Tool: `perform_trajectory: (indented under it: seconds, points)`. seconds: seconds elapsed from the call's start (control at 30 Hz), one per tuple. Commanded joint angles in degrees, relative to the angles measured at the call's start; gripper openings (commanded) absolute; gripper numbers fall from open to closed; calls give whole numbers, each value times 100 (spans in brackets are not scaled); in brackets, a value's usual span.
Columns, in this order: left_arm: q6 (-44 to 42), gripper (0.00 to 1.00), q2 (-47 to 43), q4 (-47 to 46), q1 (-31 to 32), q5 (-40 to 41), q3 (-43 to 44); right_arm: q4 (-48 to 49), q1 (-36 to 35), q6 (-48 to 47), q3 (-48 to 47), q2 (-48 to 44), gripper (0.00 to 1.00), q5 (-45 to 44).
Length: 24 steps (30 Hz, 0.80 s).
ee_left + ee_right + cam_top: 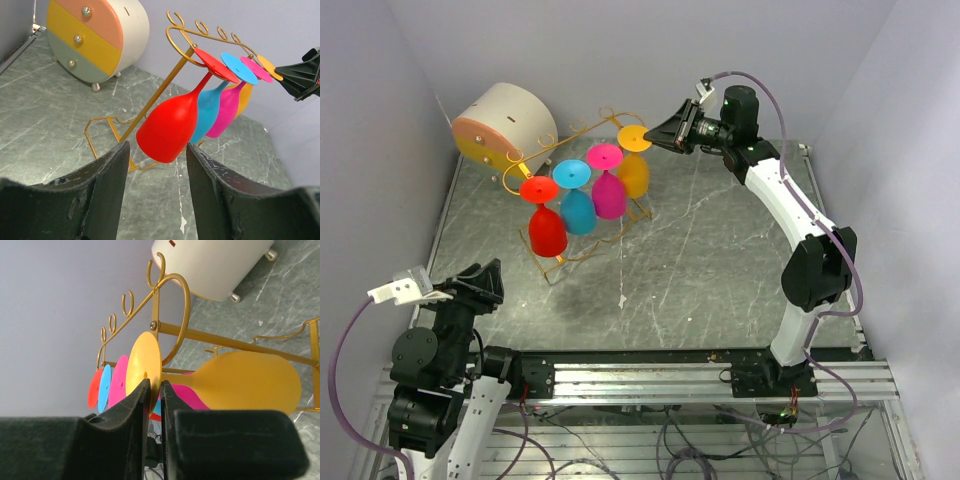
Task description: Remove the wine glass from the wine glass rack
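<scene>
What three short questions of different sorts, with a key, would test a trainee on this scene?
1. True or false: the left gripper has its jaws open, with nothing held.
2. Whose round foot does the right gripper pinch? A. red glass B. blue glass C. yellow glass
3. How many glasses hang upside down on the wine glass rack?

Key: 1 true; 2 C; 3 four.
</scene>
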<state>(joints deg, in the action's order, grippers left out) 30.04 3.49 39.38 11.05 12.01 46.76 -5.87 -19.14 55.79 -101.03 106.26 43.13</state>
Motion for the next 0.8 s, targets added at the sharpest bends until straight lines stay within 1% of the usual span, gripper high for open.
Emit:
perform_trajectory:
  seconds: [0.0, 0.23, 0.47, 0.77]
  points:
    - [27, 60, 55, 29, 20, 24, 82, 194, -21, 68, -135, 54, 11, 40]
    - [28, 60, 40, 29, 20, 30, 91, 440, -20, 337, -72, -11, 0, 112]
    - [37, 60, 37, 43, 20, 45, 94, 501, -4, 588, 55, -162, 0, 46]
    - [46, 60, 36, 57, 20, 56, 102, 868, 116, 1264, 597, -486, 0, -11]
